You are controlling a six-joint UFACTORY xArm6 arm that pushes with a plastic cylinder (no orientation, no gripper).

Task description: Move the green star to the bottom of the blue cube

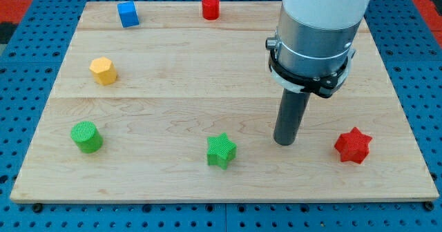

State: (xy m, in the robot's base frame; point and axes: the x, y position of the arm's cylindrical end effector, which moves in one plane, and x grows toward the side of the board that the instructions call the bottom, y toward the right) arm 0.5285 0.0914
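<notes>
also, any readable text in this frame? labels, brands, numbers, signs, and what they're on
None: no text, number, logo or sign is readable anywhere in the camera view.
Blocks: the green star, blue cube, red cylinder, yellow block, green cylinder and red star have plain ribbed faces, no marks.
Wooden board: bare grain only.
Arm: the white and grey housing above my tip carries no visible label.

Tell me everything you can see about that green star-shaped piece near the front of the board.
The green star is a small, chunky block with a finely ribbed, plastic-looking surface. It lies flat on the wooden board, near the view's bottom edge, about mid-width. Nothing touches it: my tip stands apart on the view's right, and the green cylinder sits far on the view's left.
</notes>
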